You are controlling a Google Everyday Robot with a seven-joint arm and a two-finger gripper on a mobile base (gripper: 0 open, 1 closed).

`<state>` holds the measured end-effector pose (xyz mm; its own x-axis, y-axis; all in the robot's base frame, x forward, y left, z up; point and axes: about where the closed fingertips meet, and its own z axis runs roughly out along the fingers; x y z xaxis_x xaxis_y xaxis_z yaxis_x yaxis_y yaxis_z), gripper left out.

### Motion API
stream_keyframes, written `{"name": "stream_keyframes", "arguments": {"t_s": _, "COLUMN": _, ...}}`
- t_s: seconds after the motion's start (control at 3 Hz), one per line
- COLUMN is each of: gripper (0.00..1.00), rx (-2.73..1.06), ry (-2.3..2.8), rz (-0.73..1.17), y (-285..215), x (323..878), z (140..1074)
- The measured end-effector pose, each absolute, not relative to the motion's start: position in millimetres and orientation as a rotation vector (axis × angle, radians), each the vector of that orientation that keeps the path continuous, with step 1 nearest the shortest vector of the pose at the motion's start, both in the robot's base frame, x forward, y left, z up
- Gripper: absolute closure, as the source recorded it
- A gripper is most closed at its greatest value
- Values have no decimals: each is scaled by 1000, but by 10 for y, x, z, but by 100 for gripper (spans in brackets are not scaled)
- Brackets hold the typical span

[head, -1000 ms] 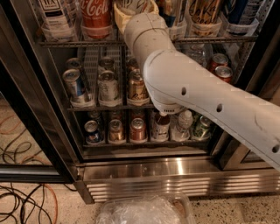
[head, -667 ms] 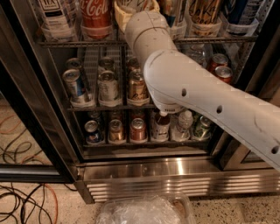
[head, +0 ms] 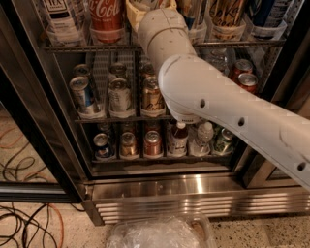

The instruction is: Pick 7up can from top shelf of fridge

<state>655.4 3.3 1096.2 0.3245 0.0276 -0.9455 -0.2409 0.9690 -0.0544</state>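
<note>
My white arm (head: 218,101) reaches up from the lower right, and its wrist (head: 162,26) is at the front rail of the top shelf (head: 87,48) of the fridge (head: 184,186). My gripper is beyond the wrist, partly past the top edge of the view. The 7up can does not show clearly. A pale yellowish part of my gripper shows on both sides of the wrist.
A red Coca-Cola bottle (head: 105,14) and a clear bottle (head: 60,17) stand left of the wrist, with other drinks (head: 227,17) to its right. Two lower racks hold smaller cans (head: 120,94) and bottles (head: 179,138). A black door frame (head: 29,121), floor cables (head: 24,227) and a plastic bag (head: 160,235) lie below.
</note>
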Motion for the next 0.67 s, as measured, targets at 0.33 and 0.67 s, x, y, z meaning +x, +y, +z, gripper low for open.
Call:
{"name": "stream_keyframes", "arguments": {"t_s": 0.33, "gripper": 100, "rx": -197, "ry": 1205, "rz": 192, "y": 44, "x": 6540, "z": 11005}}
{"name": "stream_keyframes", "arguments": {"t_s": 0.67, "gripper": 100, "rx": -198, "ry": 1176, "rz": 207, "y": 41, "x": 6526, "z": 11006}}
